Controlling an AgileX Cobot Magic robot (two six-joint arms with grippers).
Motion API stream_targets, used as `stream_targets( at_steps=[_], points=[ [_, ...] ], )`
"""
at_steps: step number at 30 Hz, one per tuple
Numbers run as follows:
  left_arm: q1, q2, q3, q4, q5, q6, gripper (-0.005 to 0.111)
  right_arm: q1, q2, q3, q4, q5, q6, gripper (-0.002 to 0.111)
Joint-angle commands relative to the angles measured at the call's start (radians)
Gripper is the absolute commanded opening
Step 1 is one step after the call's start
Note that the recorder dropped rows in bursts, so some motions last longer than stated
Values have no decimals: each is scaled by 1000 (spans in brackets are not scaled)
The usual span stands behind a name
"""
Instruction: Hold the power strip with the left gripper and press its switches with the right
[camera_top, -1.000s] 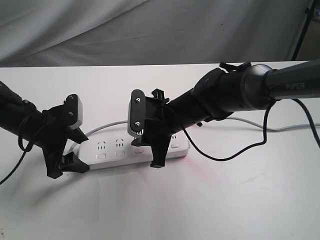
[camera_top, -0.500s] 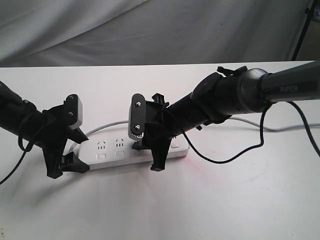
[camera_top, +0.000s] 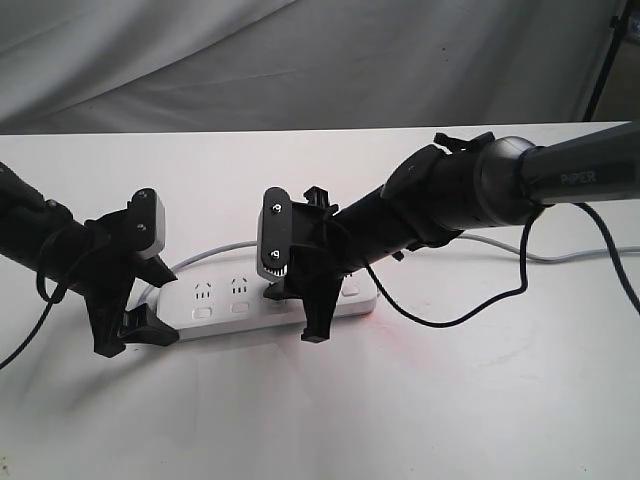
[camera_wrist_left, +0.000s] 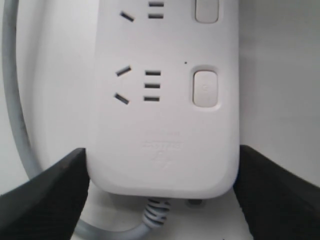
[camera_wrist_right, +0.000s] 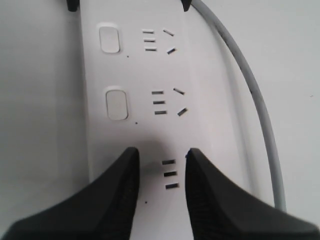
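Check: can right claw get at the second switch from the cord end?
Likely yes. That switch sits uncovered ahead of the right claw; the left claw grips only the end of the power strip.

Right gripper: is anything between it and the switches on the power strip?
Nothing visible. The right gripper hangs right over the power strip, one finger covering the next spot in the row of switches. The cord runs along the strip's other side, clear of the row.
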Motion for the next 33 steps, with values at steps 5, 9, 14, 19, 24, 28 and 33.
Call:
stream_targets(
  at_steps=[5, 9, 14, 19, 24, 28, 33],
  points=[
    [-4, -4, -6, -2, 7, -3, 69, -1, 39, 6, -23, 21, -6, 31],
    [-4, -4, -6, -2, 7, -3, 69, -1, 47, 22, -23, 19, -6, 31],
    [-4, -4, -6, -2, 7, -3, 69, -3, 49, 42, -23, 5, -6, 31],
    [-4, -4, -6, -2, 7, -3, 69, -3, 57, 42, -23, -2, -6, 31],
    [-4, -4, -6, -2, 7, -3, 69, -3, 57, 42, -34, -28, -30, 31],
    [-4, -4, -6, -2, 7, -3, 69, -3, 57, 42, -54, -34, -30, 31],
    [-4, -4, -6, -2, 7, -3, 69, -3, 57, 42, -61, -42, -56, 31]
  ],
)
